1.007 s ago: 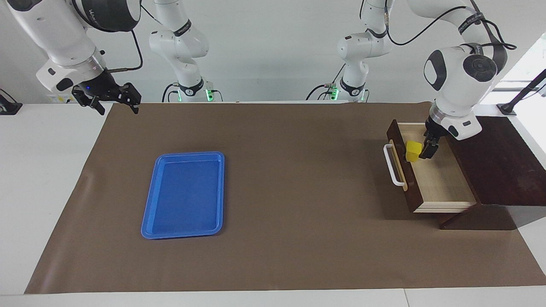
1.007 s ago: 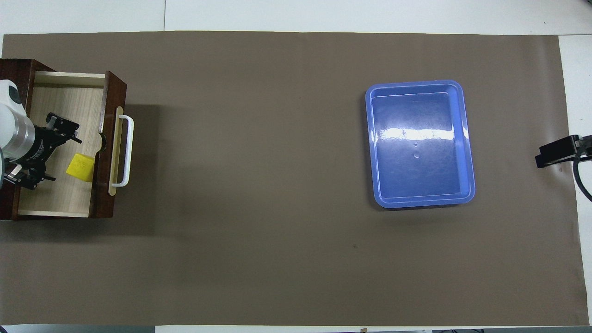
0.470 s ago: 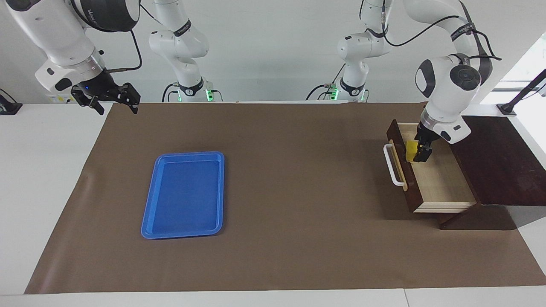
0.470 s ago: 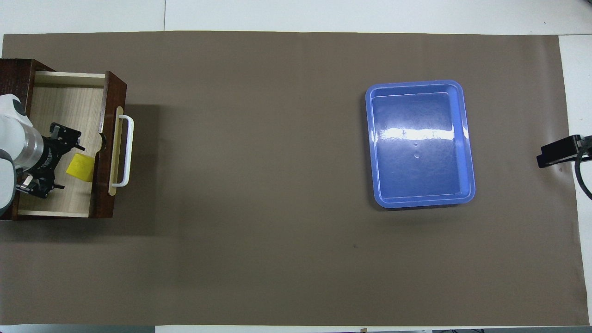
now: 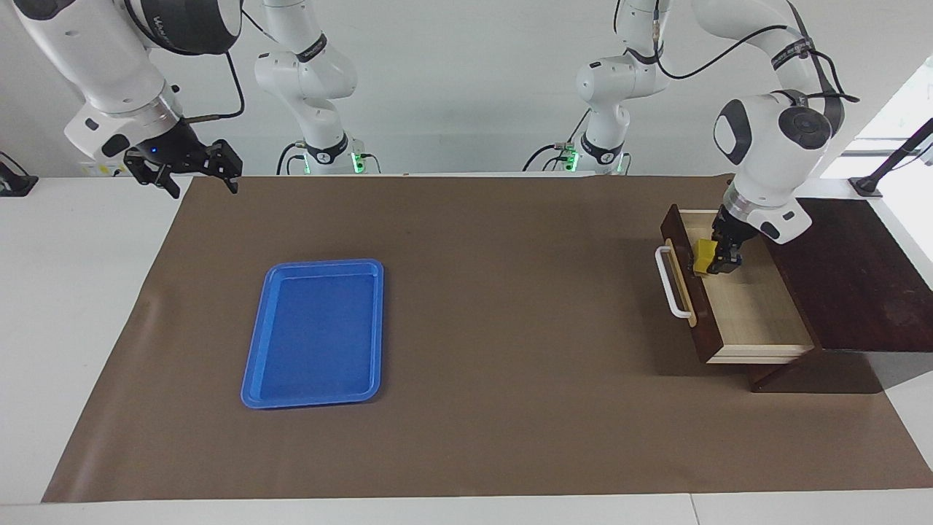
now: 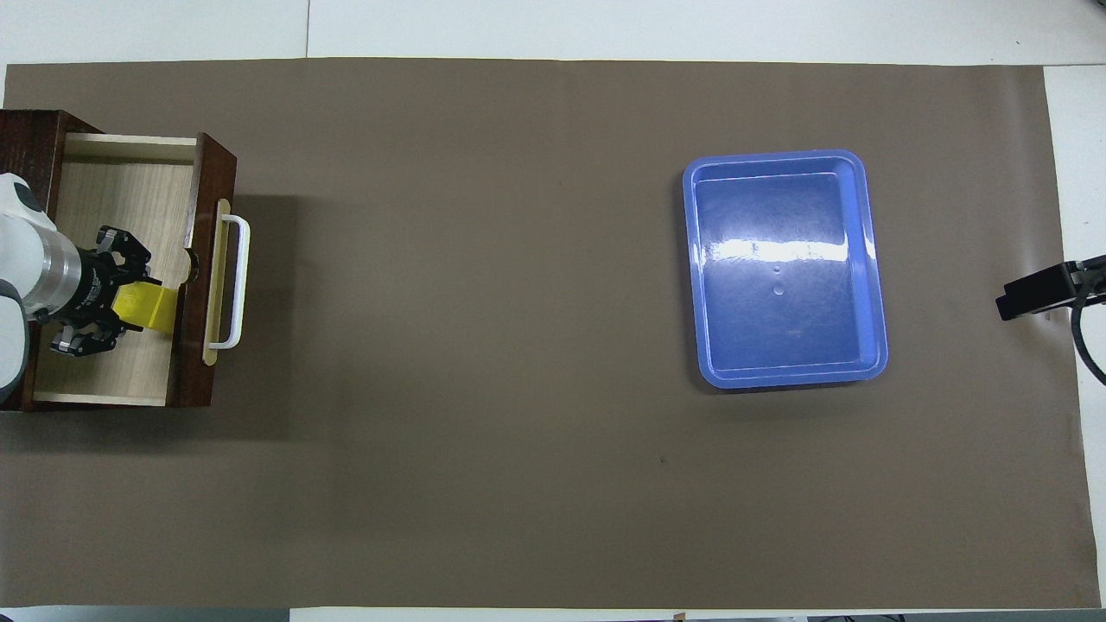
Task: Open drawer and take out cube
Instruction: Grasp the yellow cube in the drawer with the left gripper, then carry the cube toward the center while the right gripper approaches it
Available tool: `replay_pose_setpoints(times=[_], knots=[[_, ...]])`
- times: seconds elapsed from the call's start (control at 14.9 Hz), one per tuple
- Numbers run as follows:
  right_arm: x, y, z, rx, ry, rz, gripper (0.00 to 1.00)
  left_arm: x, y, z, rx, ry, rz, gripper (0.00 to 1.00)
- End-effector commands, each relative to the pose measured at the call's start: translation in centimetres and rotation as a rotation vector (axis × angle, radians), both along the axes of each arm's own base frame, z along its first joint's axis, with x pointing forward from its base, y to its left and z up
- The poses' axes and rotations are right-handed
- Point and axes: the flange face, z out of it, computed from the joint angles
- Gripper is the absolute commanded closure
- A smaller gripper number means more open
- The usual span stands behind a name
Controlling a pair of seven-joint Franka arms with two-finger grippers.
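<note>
Drawer: the dark brown wooden drawer (image 5: 736,306) with the white bar handle (image 5: 671,283) stands pulled out of its dark wooden box (image 5: 853,284) at the left arm's end of the table (image 5: 510,437), its pale light-wood floor showing.
Cube: the small bright yellow block (image 5: 703,257) sits inside the drawer, just beside the drawer front, in the part of the drawer nearer to the robots.
Just changed: a second ago the left gripper (image 5: 718,259) hung beside the cube with its jaws spread; it has since slid over the cube and its jaws have come together on the cube's two sides.
Left gripper now: jaws clamped on the yellow cube, down within the drawer.
Lift: not clear yet; the cube looks still low in the drawer.
Right gripper: the right gripper (image 5: 197,166) waits up in the air over the table edge at the right arm's end, jaws spread wide, holding nothing.
Tray: the flat blue rectangular plastic tray (image 5: 315,332) lies on the brown mat (image 5: 474,328), well apart from the drawer.
Meaning for the task: opening is done and the grasp seems made; what is left, by my reading, is a lift clear of the drawer and a carry out over its front.
</note>
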Motion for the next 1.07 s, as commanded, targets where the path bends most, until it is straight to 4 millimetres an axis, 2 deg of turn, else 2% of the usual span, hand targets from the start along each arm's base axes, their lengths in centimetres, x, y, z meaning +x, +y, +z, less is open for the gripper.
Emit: replay_pose_setpoints(times=[0.0,0.13,0.2,0.27,0.54,0.74,0.87,1.01], knots=[[-1.5,0.7,-1.2,0.051,-0.03,0.128,0.0,2.1,-0.1,5.8,-0.023,0.027,0.031,1.0],[-2.0,1.4,-2.2,0.114,-0.053,0.246,0.0,2.2,-0.9,9.4,-0.075,0.02,0.092,1.0],[-2.0,2.0,-2.6,0.139,-0.07,0.293,0.0,2.1,-1.7,10.2,-0.089,0.015,0.142,1.0],[-2.4,3.3,-3.1,0.166,-0.071,0.369,0.0,1.8,-4.1,10.6,-0.103,0.01,0.206,1.0],[-3.4,8.0,-4.1,0.293,-0.107,0.632,0.0,0.2,-13.8,9.5,-0.168,-0.002,0.376,1.0],[-4.5,11.1,-5.2,0.408,-0.168,0.83,0.0,-3.0,-21.4,8.1,-0.181,-0.028,0.431,1.0],[-5.3,14.2,-5.4,0.46,-0.216,1.008,0.0,-4.3,-23.9,7.4,-0.174,-0.005,0.469,1.0],[-6.4,16.9,-5.8,0.508,-0.222,1.104,0.0,-5.5,-26.8,6.4,-0.158,0.021,0.464,1.0]])
